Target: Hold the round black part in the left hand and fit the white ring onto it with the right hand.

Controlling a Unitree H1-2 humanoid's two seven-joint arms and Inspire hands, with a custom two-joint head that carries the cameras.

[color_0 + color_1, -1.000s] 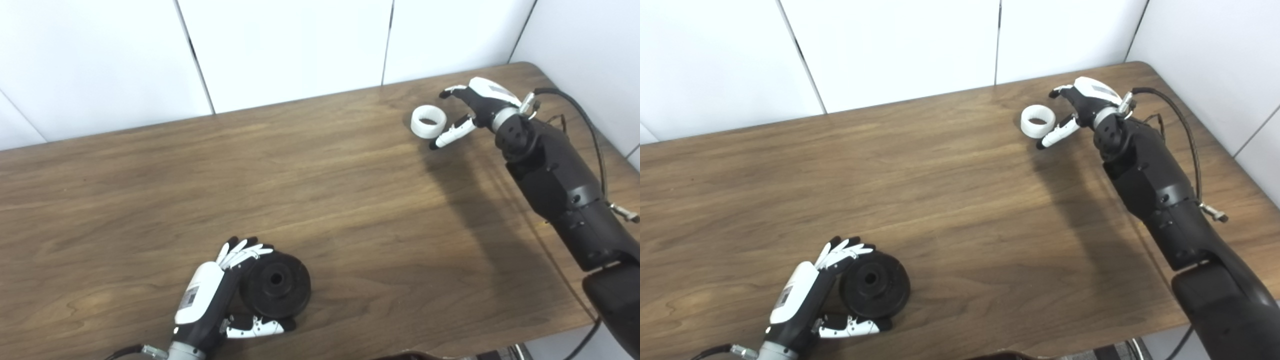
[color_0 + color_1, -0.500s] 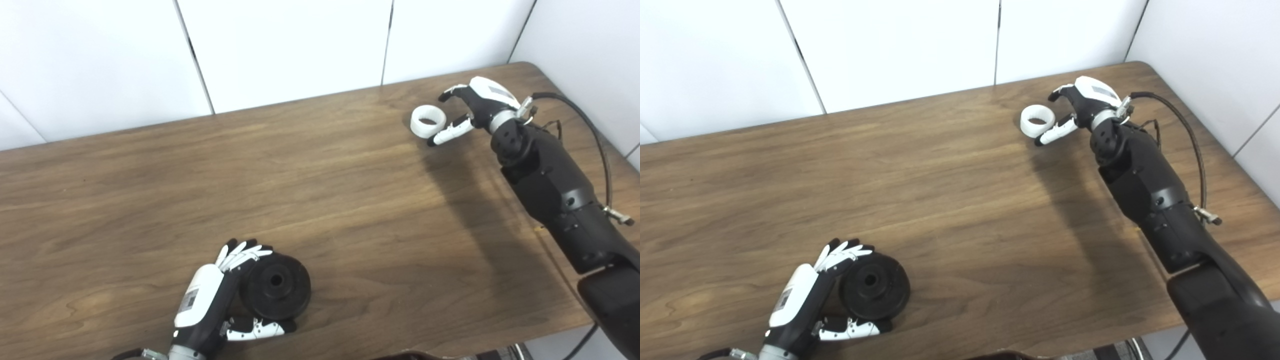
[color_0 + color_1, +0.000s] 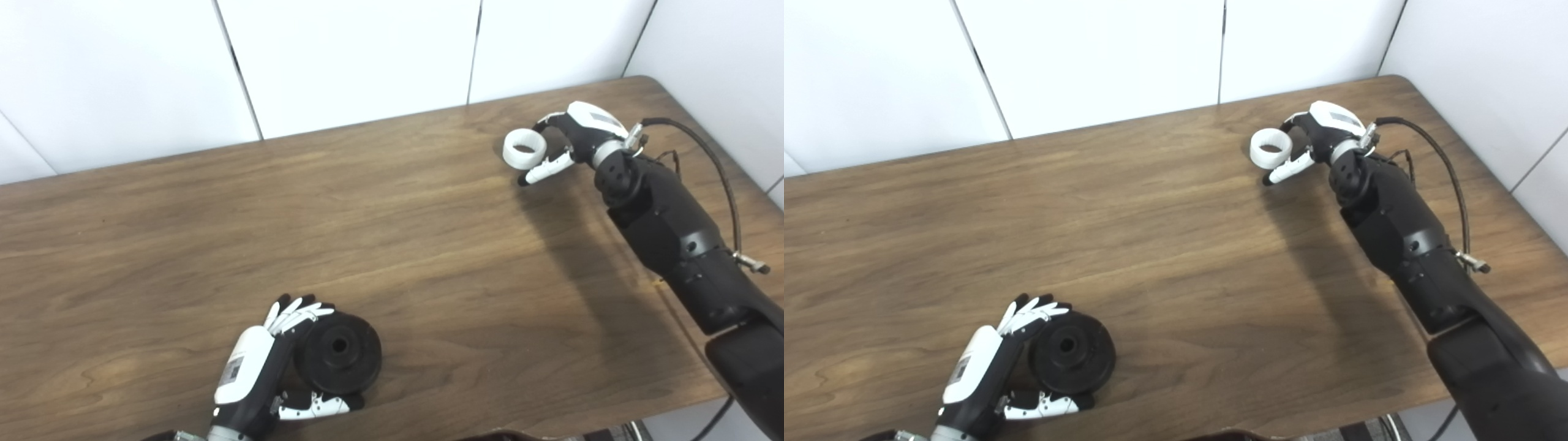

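Tabletop scene, two robot hands at opposite corners.

Wood-grain tabletop [image 3: 429, 257] runs to a rounded corner at 1 o'clock, with white panelled walls [image 3: 355, 55] behind; its broad middle lies bare between the hands. At 1 o'clock the right robot hand [image 3: 572, 138] curls half-closed around the smooth white ring [image 3: 525, 148], fingers behind it and thumb below, though contact cannot be told. At 7 o'clock, near the front edge, the left robot hand [image 3: 263, 373] cups the matte round black part [image 3: 339, 359], fingers and thumb against its rim.
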